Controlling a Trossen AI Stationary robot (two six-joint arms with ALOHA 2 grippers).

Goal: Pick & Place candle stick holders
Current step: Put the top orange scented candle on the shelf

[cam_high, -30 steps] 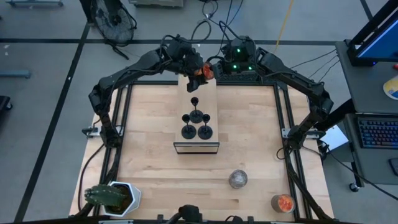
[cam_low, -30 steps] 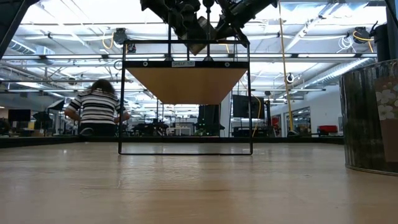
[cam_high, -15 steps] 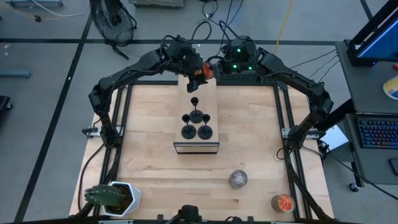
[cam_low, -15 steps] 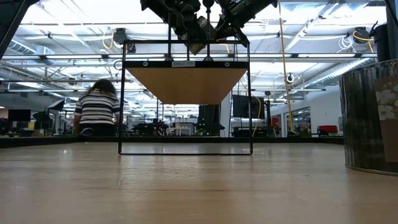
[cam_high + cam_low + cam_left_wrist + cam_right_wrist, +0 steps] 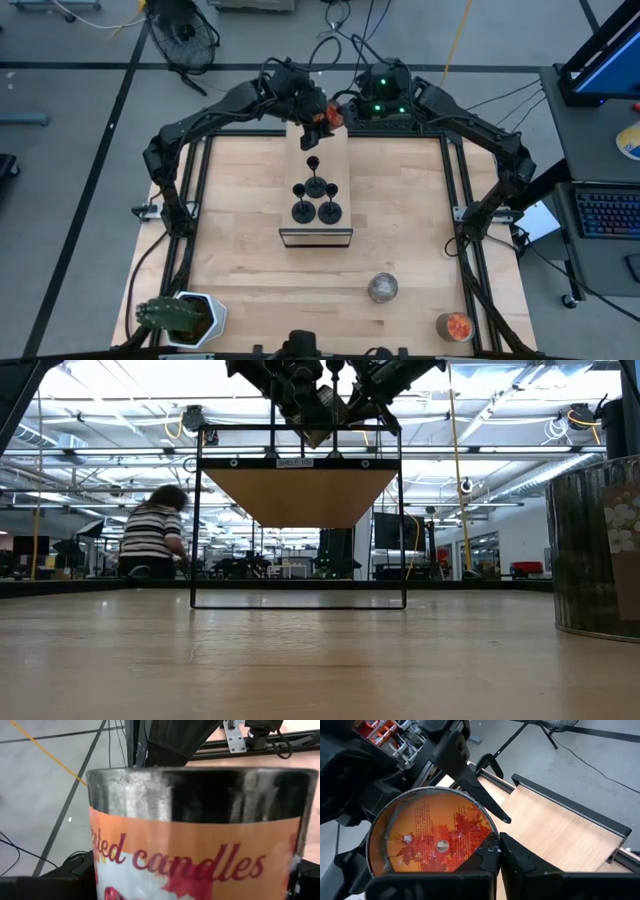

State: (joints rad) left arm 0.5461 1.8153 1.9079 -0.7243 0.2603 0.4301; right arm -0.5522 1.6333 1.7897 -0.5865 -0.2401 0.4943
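Note:
Several small black candle stick holders (image 5: 316, 196) stand on their round bases on the light wooden top of a black-framed shelf (image 5: 340, 170) in the middle of the table. My left gripper (image 5: 318, 112) is above the shelf's far end, shut on a metal candle jar with an orange label (image 5: 195, 845). My right gripper (image 5: 498, 862) is shut and sits just by the jar's open top, at the shelf's far end. In the low view both grippers show above the shelf (image 5: 300, 495). My left gripper holds the candle jar by its side wall between its two fingers (image 5: 45, 887), one at each side of the labelled wall. The jar lies tipped on its side, its open top toward my right gripper, lifted clear of the shelf. My right gripper's fingertips (image 5: 487, 855) overlap the jar's top rim; I cannot tell whether they touch it.
A round silvery jar (image 5: 382, 288) and a metal jar with orange contents (image 5: 455, 326) stand near the table's front right. A plant in a white pot (image 5: 182, 318) stands at the front left. A person is in the room behind the table (image 5: 150, 540).

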